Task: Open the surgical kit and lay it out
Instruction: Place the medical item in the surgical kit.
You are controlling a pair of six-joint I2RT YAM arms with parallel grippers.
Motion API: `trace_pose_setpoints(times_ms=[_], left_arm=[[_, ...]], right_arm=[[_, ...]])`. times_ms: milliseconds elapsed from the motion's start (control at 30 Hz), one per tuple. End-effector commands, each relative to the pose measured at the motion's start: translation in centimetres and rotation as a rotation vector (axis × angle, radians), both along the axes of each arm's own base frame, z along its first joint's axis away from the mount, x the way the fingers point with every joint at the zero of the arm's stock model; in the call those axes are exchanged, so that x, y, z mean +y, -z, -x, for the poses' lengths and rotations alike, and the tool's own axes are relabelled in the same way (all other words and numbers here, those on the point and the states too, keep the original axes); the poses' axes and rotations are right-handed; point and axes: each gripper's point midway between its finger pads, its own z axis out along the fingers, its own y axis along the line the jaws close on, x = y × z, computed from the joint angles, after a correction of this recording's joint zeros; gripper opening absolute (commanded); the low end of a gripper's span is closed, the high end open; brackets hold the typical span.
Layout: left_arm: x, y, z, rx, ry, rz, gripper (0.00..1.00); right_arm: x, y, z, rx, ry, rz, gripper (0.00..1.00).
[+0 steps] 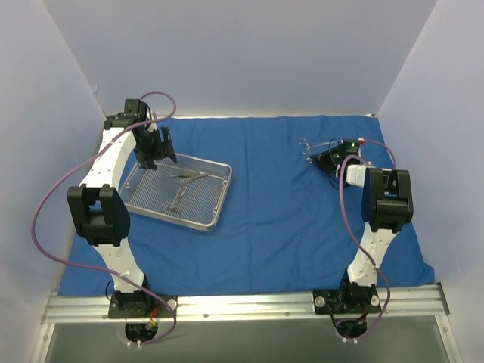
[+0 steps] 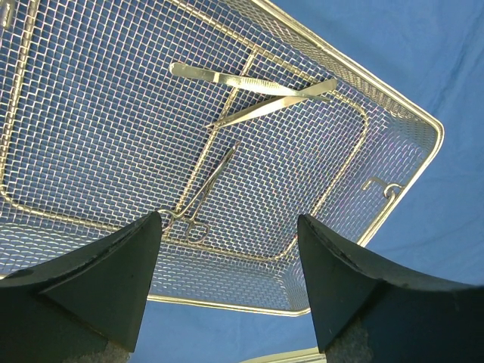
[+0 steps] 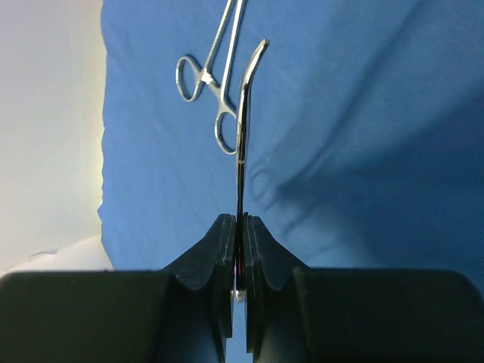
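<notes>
Instrument (image 3: 240,136) in right tool (image 3: 239,224) (clamped), left tool (image 2: 228,219) over tray (image 2: 91,113)

Wrap (image 1: 287,227) – matt blue cloth, softly creased; tray (image 2: 363,76) – bright metal wire mesh; instruments (image 2: 249,82) polished steel; left gripper fingers (image 2: 91,280) matt black

Cropped at the top edge, tips unseen: ring-handled clamp (image 3: 209,82). Half hidden behind the left end effector finger (image 2: 106,272): forceps (image 2: 212,181) rings.

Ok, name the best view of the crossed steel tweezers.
Left wrist: the crossed steel tweezers lie large and sharp in the silver wire-mesh tray. The top view shows thin slivers; the right wrist, none.
</notes>
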Motion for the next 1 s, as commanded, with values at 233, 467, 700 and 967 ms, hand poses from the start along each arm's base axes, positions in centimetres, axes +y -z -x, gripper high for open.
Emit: trace_pose_setpoints(times_ms=[233,467,700,967], left_arm=[[0.6,-1.0,-0.7,-0.039,0.001,0.007,0.8],[0.6,-0.9,-0.6,-0.034,0.007,0.005,0.8],[0.5,-0.8,-0.5,-0.03,0.016,0.01,0.8],[0.7,0.3,0.4,-0.003,0.013,0.001,0.8]], right_arm=[[-0.6,0.7,-0.2,0.003,0.096,-0.04,0.0],[-0.5,2.6,1.4,0.06,0.133,-0.069,0.04],[-0.6,3.6,1.8,0.103,0.134,-0.064,0.32],[0.5,1.8,4.8,0.259,0.077,-0.02,0.68]])
